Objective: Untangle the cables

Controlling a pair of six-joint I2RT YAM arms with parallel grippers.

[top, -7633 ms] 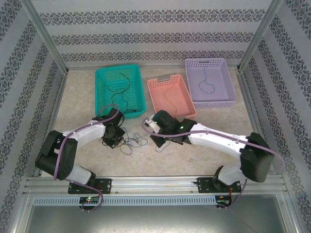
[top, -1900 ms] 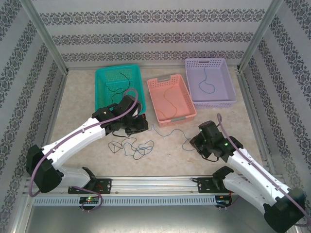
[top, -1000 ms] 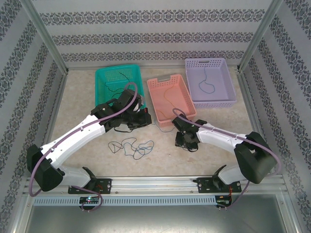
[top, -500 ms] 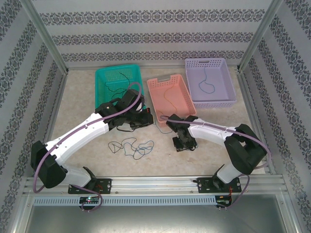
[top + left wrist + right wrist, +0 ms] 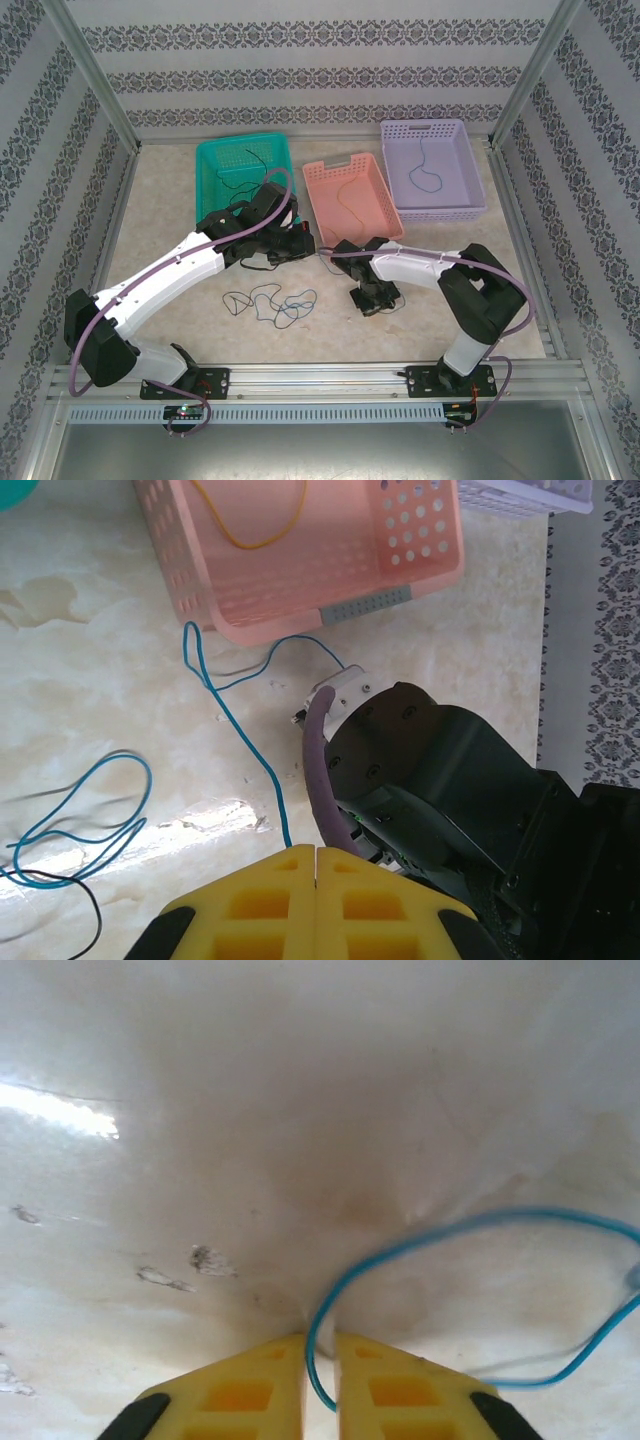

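Pinching the blue cable between fingers pressed flat together, the left gripper is hanging just beside the near corner of the pink basket, while the right gripper is sitting low over the table with its fingers drawn almost together on the same cable, only a thin slit showing between them. Both arms are crowding one short stretch of wire, so the likeliest trouble is coming from a pull. The cable is looping up against the basket's near wall and could be catching there. It seems to be running clear of the loose tangle of blue and black wire lying nearer the arms. A thin wire could also be slipping out of the right fingers, and the two wrists are sitting near enough to be knocking together. The table is looking pale, marbled and glossy, probably offering little friction. Behind are standing a green basket and a purple basket, each holding a cable, and patterned walls are enclosing everything.
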